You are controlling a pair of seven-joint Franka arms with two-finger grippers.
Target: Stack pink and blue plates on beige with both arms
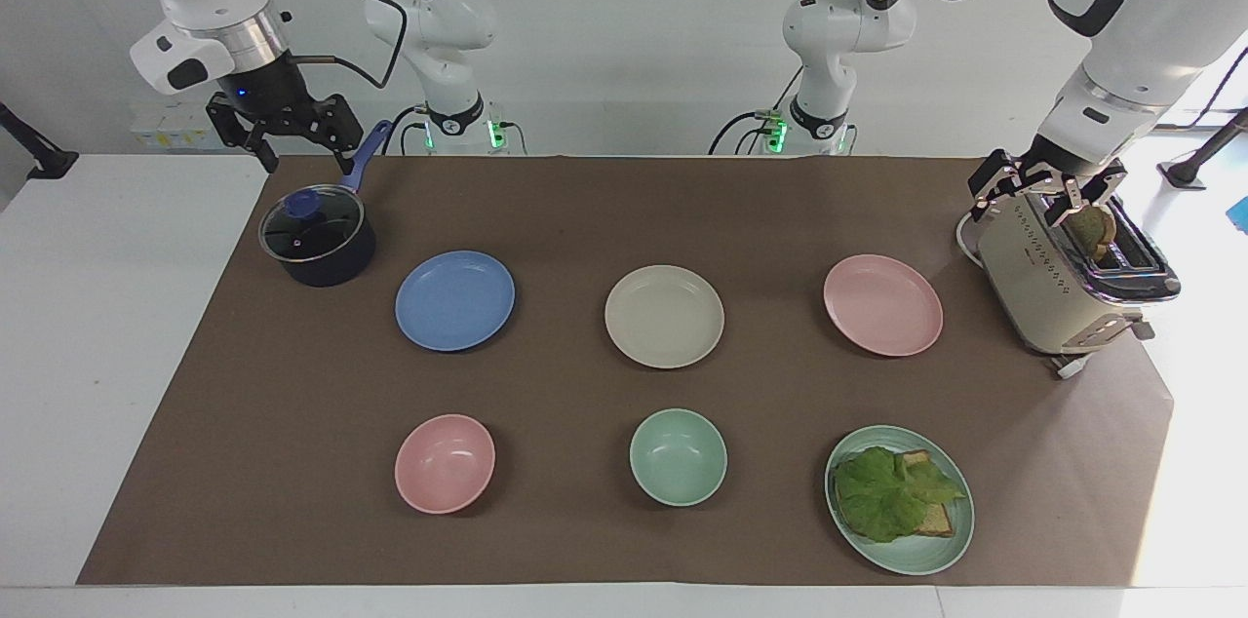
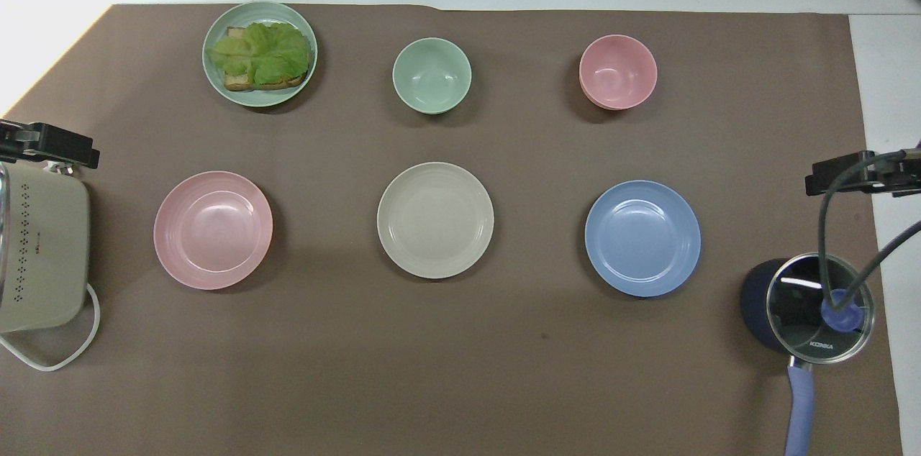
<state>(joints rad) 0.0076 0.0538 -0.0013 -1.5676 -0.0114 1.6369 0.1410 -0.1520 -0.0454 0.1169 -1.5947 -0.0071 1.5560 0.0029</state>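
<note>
Clearly nothing is stacked yet: the blue plate [image 1: 454,299], beige plate [image 1: 664,316] and pink plate [image 1: 882,304] are lying in one row across the brown mat [image 1: 585,521], well apart from one another, with the beige one in the middle, the blue toward the right arm's end and the pink toward the left arm's end. Each arm is therefore facing the plate on its own side, and the step in hand looks like the first reach. To do it well, each gripper should be coming down at the plate's rim, pinching the thin edge, lifting the plate level and clear of the mat, then carrying it over the beige plate and setting it down centred; the arms should be going one after the other so they are not meeting over the middle. The right gripper [image 1: 283,133] is hanging with its jaws released and empty, over the mat's edge beside the lidded pot [image 1: 317,236]. The left gripper [image 1: 1045,189] is hovering over the toaster [image 1: 1053,282], just above its slot where a slice of toast [image 1: 1090,230] is standing, its fingers spread and gripping nothing. Both wrists are pointing downward, the left one straight above the toaster.
</note>
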